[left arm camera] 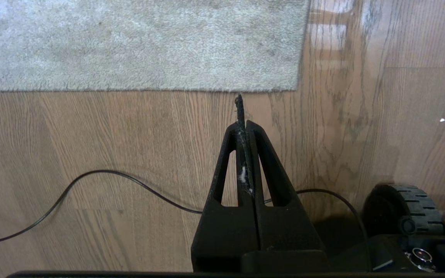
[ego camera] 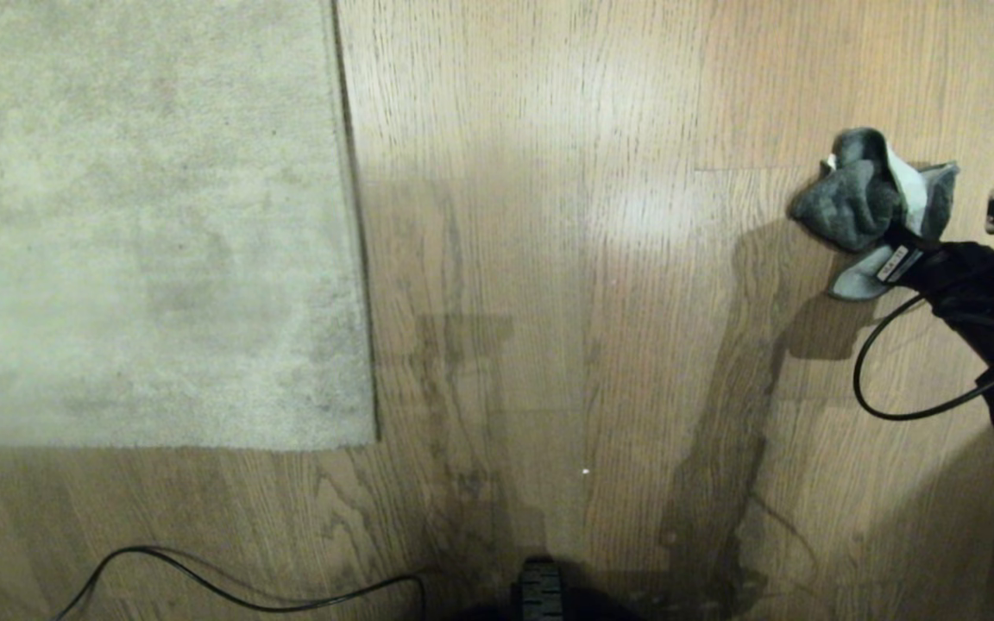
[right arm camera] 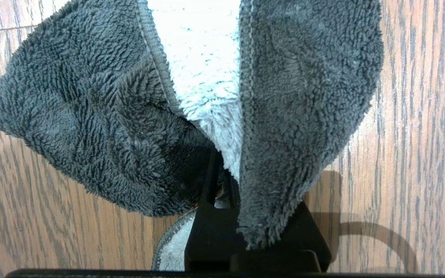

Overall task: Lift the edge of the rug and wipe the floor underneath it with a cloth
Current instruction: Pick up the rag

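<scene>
Wood-plank floor (ego camera: 549,259) fills the head view, light brown with dark grain and a sheen patch mid-frame. Far left: the rug (ego camera: 143,224) lies flat, pale grey-beige pile, its corner sitting square on the planks, no edge raised, no backing showing. So the lift step is not started. A thin black cable (ego camera: 229,591) loops across the planks below the rug, near the robot's base; worth watching if the base drives. Left gripper (left arm camera: 242,116) is not in the head view; its own wrist view shows it above bare floor just short of the rug's near edge, fingers pressed together on nothing, some lint stuck between them. It looks idle, and reads as the arm likely to do the lifting. Centre of the floor is bare apart from shadow. Far right: the cloth (ego camera: 872,203), dark grey with a pale grey-blue side, is bunched up at the right gripper (ego camera: 898,246). Right wrist view shows the jaws clamped on a fold of the cloth, with the fabric bulging past both sides of the tips and part of it apparently touching the planks. Judgement: cloth pickup done or just secured; not yet lifted clear. Left to do: carry the cloth over (it is well apart from the rug), raise the rug edge, wipe beneath.
</scene>
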